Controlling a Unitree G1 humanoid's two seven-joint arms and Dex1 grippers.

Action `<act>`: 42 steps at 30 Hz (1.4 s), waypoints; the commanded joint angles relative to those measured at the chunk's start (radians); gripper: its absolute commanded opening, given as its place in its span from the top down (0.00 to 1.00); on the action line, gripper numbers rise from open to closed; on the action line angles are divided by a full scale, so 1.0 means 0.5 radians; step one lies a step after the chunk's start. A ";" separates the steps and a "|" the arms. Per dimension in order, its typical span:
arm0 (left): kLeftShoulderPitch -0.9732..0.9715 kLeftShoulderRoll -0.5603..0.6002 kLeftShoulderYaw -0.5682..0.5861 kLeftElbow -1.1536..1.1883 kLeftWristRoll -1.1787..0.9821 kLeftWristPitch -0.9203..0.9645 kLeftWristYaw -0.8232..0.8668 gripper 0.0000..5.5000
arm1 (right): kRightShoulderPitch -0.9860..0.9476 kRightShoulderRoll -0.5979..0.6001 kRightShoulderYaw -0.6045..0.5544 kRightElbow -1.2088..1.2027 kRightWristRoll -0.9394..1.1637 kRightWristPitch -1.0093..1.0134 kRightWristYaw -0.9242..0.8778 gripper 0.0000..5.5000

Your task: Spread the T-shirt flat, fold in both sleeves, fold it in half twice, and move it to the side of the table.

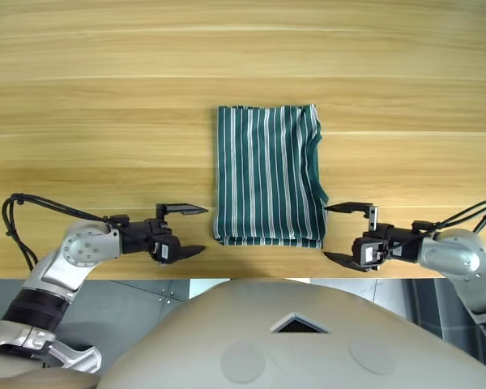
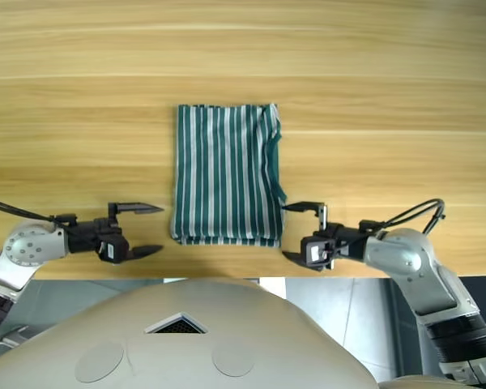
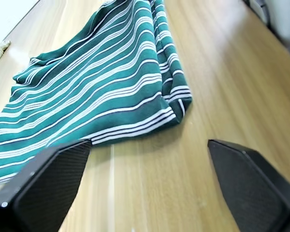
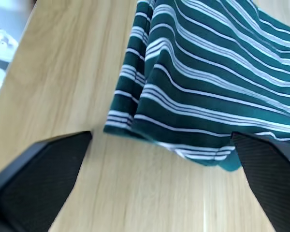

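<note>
The T-shirt (image 1: 268, 175), green with white stripes, lies folded into a narrow rectangle near the middle of the wooden table (image 1: 89, 121), its near end close to the near edge. The left gripper (image 1: 193, 230) sits just left of that near end, jaws wide, holding nothing. The right gripper (image 1: 334, 232) sits just right of it, jaws wide, also holding nothing.

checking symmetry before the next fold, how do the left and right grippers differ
The left gripper sits off the T-shirt's left near corner, the right gripper off its right. The left leaves a gap to the cloth; the right's far tip nearly meets it. Both: jaws open, empty, pointing inward.
</note>
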 commanded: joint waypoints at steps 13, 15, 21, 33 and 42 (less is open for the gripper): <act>-0.178 -0.149 -0.258 0.143 0.190 -0.065 0.054 0.22 | -0.091 0.020 0.193 0.043 -0.150 0.064 -0.045 0.20; -0.210 -0.171 -0.274 0.192 0.226 -0.080 0.077 0.27 | -0.101 0.028 0.212 0.050 -0.159 0.067 -0.054 0.26; -0.265 -0.178 -0.311 0.307 0.370 -0.115 0.155 0.44 | -0.128 0.038 0.252 0.088 -0.180 0.070 -0.082 0.46; -0.243 -0.088 -0.375 0.299 0.333 -0.149 0.156 0.78 | -0.167 0.070 0.297 0.105 -0.189 0.076 -0.114 0.82; -0.264 -0.094 -0.378 0.315 0.316 -0.128 0.168 1.00 | -0.171 0.058 0.302 0.106 -0.186 0.069 -0.112 0.98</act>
